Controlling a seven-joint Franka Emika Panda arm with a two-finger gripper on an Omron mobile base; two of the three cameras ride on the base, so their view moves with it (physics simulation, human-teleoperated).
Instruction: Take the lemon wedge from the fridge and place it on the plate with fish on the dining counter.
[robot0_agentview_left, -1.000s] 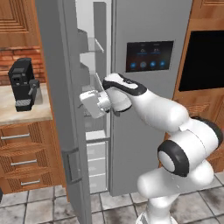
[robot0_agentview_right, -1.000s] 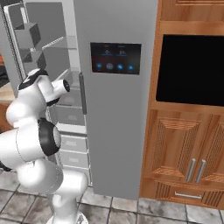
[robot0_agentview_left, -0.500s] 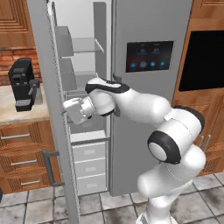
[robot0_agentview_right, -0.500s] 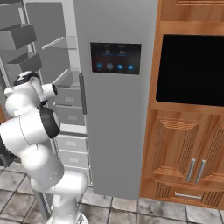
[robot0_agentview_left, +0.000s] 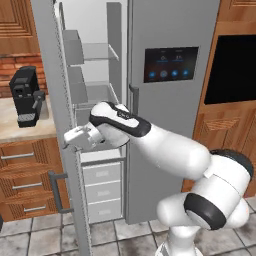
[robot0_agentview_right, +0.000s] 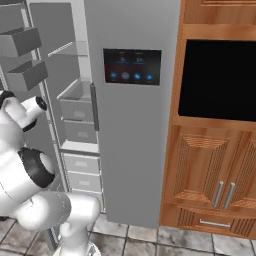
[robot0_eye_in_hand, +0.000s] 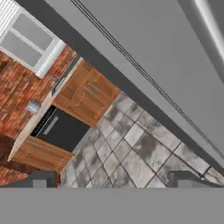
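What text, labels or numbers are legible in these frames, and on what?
Fridge touchscreen panel: blue round icons and small pale characters above them, too small and blurred to read.
Coffee machine on the worktop: no readable brand or label.
Black wall oven: no visible text.
Nothing else carries writing, except for a small pale logo on the black band near my wrist, too blurred to read.

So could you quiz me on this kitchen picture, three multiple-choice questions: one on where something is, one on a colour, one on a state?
1. Where does the coffee machine stand?
A. on the worktop left of the fridge
B. inside the fridge
C. on the floor

2. What colour are the icons on the fridge's panel?
A. red
B. blue
C. yellow

3. How is the fridge's left door?
A. shut
B. swung open
C. taken off

Answers:
1 A, the coffee machine sits on the worktop left of the fridge.
2 B, the panel shows blue icons.
3 B, the left door stands open, with shelves and drawers in sight; the open gripper is beside its edge.
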